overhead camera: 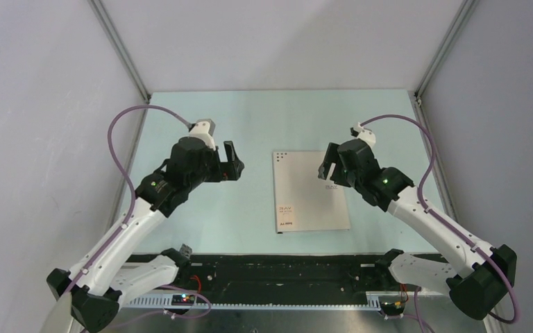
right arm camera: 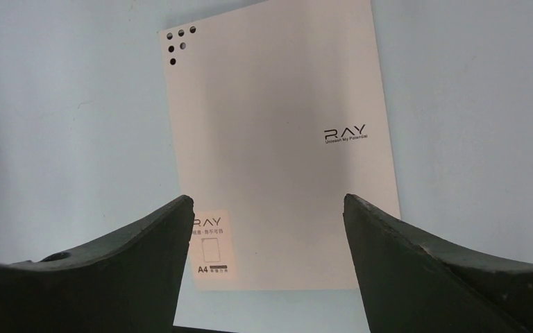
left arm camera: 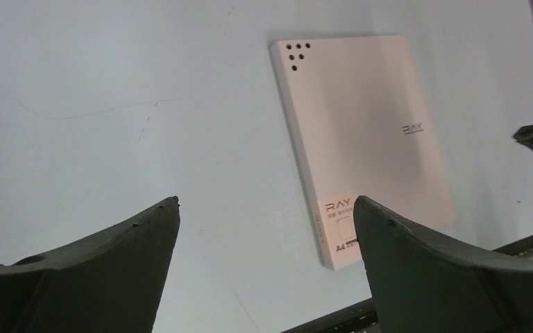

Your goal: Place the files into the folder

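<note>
**Both arms hovering over a closed folder, no sheets showing**

On the left, the left gripper (overhead camera: 234,161) is hanging above bare table (overhead camera: 250,125). Its jaws are spread wide, gripping nothing and pointing toward the middle.

In the middle, the folder (overhead camera: 311,191) is lying flat and closed, cream side up. Its dots (right arm camera: 179,43) are sitting at the far left corner and its label (right arm camera: 209,244) at the near left corner.

On the right, the right gripper (overhead camera: 325,166) is hovering over the folder's far right part, jaws likewise parted and empty. Its wrist camera is looking at a slant on the cover between the fingers.

The files are showing in no view, and no loose sheet is lying on the table. They may be sitting inside the closed cover or out of frame, and I cannot tell which. If inside, the task is looking finished, and the arms are only needing to draw clear. If not, the next move is calling for opening the cover. That means working a fingertip under a thin edge lying flush on the table. The other arm would be pinning the folder against sliding.
</note>
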Motion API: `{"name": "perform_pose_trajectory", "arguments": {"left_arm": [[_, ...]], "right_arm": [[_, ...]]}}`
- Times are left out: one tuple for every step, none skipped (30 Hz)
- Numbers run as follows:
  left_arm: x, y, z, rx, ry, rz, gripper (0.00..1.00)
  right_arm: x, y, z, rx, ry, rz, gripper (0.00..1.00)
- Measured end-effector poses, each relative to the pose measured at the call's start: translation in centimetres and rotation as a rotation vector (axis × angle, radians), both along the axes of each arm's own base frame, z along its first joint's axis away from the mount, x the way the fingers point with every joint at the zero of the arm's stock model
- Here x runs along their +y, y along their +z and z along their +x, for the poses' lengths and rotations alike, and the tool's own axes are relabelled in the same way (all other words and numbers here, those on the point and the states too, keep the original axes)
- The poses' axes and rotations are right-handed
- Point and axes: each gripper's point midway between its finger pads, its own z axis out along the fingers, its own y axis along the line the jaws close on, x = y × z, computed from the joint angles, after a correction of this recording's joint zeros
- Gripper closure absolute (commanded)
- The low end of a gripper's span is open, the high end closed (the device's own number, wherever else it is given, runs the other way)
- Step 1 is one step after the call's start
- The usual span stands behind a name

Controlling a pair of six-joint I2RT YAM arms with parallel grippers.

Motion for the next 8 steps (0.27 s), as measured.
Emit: {"name": "perform_pose_trajectory", "arguments": {"left_arm": [[0.19,-0.29,0.00,0.006,0.007,0.011,0.00],[0.34,-0.50,-0.03,0.009,0.010,0.020,0.00],[0.47,-0.68,-0.04,0.012,0.013,0.027,0.00],[0.58,-0.79,-0.04,0.015,0.017,0.031,0.00],[0.66,-0.85,-0.03,0.015,0.019,0.035,0.00],[0.76,-0.93,-0.01,0.014,0.022,0.041,0.00],[0.86,-1.01,0.00,0.014,0.024,0.046,0.00],[0.90,-1.08,0.00,0.016,0.026,0.048,0.00]], "right_arm": [[0.03,0.03,0.02,-0.001,0.001,0.002,0.16],[0.05,0.07,0.04,-0.003,0.000,0.003,0.16],[0.06,0.11,0.04,-0.004,0.001,0.004,0.16],[0.06,0.12,0.04,-0.004,0.001,0.005,0.16],[0.07,0.17,0.05,-0.006,0.001,0.006,0.16],[0.07,0.20,0.06,-0.007,0.001,0.007,0.16],[0.07,0.22,0.05,-0.008,0.001,0.007,0.16],[0.08,0.25,0.04,-0.008,0.001,0.008,0.16]]}}
